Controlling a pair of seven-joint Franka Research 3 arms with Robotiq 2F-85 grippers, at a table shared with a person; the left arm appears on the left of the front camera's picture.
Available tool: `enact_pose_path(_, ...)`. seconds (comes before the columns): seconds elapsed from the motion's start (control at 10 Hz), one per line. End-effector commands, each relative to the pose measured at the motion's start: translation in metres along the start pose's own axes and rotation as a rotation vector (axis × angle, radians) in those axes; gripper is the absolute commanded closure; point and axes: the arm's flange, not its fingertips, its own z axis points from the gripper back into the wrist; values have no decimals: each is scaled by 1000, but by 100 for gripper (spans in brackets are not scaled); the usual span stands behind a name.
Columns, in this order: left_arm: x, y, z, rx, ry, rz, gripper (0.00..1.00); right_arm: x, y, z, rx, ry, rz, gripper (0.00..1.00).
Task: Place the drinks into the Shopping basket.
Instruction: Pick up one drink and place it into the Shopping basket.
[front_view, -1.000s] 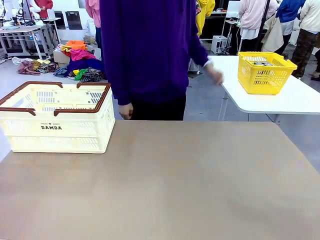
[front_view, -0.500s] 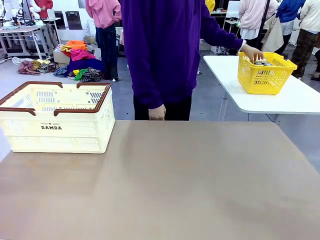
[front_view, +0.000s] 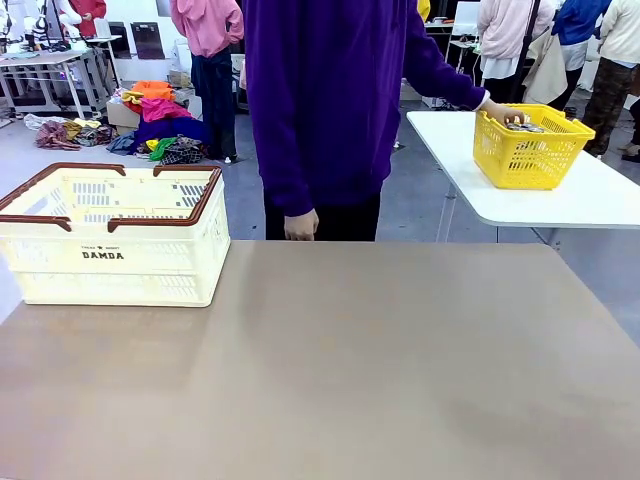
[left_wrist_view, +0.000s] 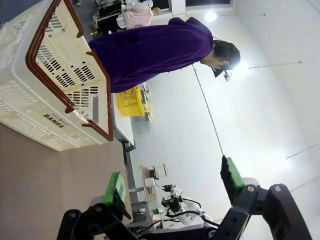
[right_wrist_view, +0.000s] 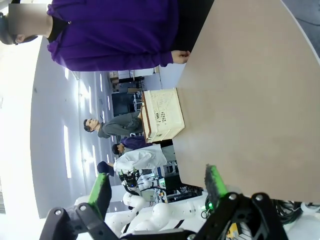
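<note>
Left claw (left_wrist_view: 173, 180) spread wide, gripping nothing; right claw (right_wrist_view: 157, 189) likewise agape and empty. Shopping basket (front_view: 150, 262) upright on bench (front_view: 400, 350), far left part, mouth up, long axis running left to right, DAMDA side facing robot. Person's hand (front_view: 503, 112) at yellow basket (front_view: 530, 160) on white table (front_view: 580, 200), well apart.

I see a big brown table (front_view: 380, 360) in front of me. The Shopping basket (front_view: 110, 235) sits on its far left corner. Off to the right, a white table (front_view: 585, 200) holds a small yellow basket (front_view: 530, 152).
</note>
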Motion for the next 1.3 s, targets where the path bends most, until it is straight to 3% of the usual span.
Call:
enact_pose_path(0.0,0,-2,1,-9,5,-9,0,2,5,2,16,-6,-8,0)
enact_pose_path(1.2,0,-2,1,-9,5,-9,0,2,5,2,16,-6,-8,0)
